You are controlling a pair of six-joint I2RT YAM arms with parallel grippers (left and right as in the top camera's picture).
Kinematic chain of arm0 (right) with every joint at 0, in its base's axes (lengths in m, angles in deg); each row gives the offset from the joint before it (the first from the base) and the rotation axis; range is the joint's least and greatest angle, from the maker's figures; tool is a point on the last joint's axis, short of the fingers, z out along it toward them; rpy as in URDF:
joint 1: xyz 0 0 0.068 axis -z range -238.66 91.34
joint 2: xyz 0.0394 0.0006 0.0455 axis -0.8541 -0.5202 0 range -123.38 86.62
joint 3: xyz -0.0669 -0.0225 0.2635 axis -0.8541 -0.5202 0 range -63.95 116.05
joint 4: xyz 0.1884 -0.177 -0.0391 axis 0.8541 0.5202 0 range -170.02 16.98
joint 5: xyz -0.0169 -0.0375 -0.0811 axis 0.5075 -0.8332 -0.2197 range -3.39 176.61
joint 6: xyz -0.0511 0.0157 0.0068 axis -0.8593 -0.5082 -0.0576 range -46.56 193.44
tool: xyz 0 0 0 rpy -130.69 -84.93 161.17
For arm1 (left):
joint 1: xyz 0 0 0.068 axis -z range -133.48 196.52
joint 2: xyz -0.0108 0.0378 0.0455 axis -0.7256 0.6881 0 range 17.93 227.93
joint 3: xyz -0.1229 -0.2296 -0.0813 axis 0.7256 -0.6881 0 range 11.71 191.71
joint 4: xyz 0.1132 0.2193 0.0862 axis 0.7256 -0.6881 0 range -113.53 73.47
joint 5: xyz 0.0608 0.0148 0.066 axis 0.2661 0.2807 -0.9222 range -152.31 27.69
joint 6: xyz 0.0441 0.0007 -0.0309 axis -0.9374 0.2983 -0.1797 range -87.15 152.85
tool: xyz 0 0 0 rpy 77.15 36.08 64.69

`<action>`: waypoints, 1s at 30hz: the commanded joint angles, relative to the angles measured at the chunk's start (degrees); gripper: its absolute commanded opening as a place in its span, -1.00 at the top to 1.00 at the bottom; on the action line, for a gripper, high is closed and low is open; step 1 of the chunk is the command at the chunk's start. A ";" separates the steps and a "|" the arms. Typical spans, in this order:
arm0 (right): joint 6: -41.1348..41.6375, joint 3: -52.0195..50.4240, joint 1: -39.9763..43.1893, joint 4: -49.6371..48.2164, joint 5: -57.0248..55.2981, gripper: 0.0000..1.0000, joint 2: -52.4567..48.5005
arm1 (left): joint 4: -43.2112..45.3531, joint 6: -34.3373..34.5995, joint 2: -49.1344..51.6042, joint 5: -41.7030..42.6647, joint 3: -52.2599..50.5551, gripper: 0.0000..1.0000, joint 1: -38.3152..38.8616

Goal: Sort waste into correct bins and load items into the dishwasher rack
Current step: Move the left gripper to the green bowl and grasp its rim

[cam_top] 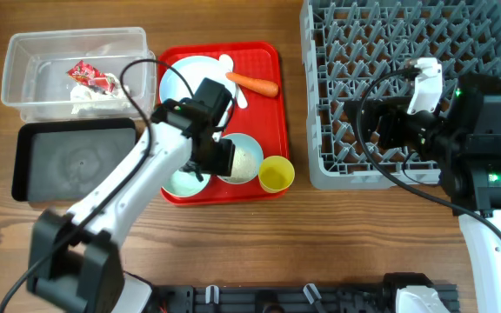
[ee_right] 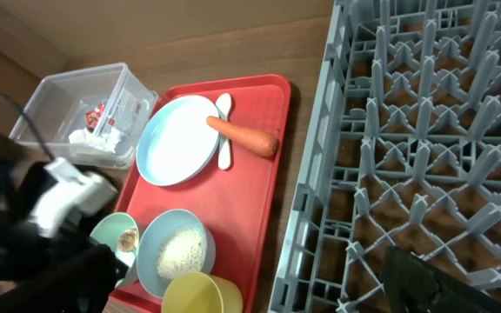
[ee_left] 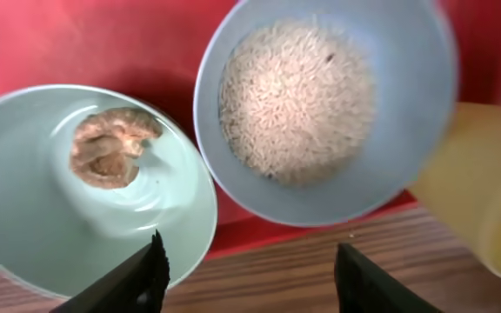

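On the red tray (cam_top: 272, 117) lie the pale blue plate (cam_top: 185, 78), white spoon (cam_top: 227, 63) and orange carrot (cam_top: 252, 83). At its front stand a light green bowl (ee_left: 24, 200) with a brown food lump (ee_left: 107, 148), a pale blue bowl (ee_left: 407, 156) of white rice (ee_left: 294, 100), and the yellow cup (cam_top: 276, 174). My left gripper (ee_left: 250, 261) is open and empty, hovering over the two bowls (cam_top: 207, 161). My right gripper (cam_top: 374, 126) is open and empty above the grey dishwasher rack (cam_top: 407, 52). The clear tub (cam_top: 33, 61) holds the red-and-white wrapper (cam_top: 91, 76) and tissue (cam_top: 90, 103).
The black tray (cam_top: 72, 161) sits in front of the clear tub at the left. The rack fills the right back of the table. Bare wood runs along the front edge and between the red tray and the rack.
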 commanded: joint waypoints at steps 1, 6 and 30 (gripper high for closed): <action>0.87 1.07 0.20 -0.26 -0.26 -0.99 -0.39 | -1.25 1.20 -1.40 0.48 0.50 -0.19 -0.11; 0.85 1.07 0.20 -0.13 0.13 -0.99 -0.37 | -2.91 1.33 -1.20 0.20 -5.27 -0.14 -0.26; 1.86 1.07 0.20 -0.33 0.11 -1.00 -0.37 | 12.96 0.13 -0.96 -3.28 -17.70 0.56 -0.26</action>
